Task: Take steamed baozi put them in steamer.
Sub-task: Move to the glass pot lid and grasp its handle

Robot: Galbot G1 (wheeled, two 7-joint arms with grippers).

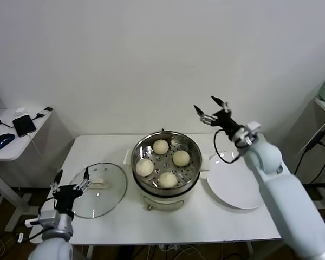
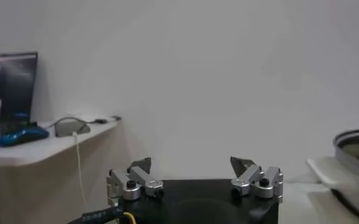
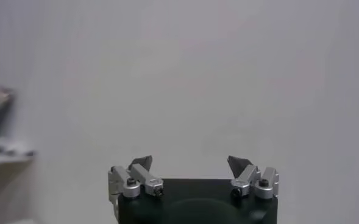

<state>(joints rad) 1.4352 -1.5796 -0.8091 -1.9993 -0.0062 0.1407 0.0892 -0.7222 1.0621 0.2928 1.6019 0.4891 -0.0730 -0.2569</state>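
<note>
Nearest the head camera, the left gripper (image 1: 72, 181) was held level, well above the table's (image 1: 206, 216) front-left corner, fingers spread apart and empty. All four steamed baozi (image 1: 161, 146) sat on the perforated tray inside the steamer (image 1: 143, 143) (mid-table). Raised beyond the white plate (image 1: 235, 189), the right gripper (image 1: 212, 110) was also spread wide, holding nothing.

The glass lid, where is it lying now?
In the head view, the glass lid lies flat on the table, on the robot's left of the steamer, just beyond the left gripper.
</note>
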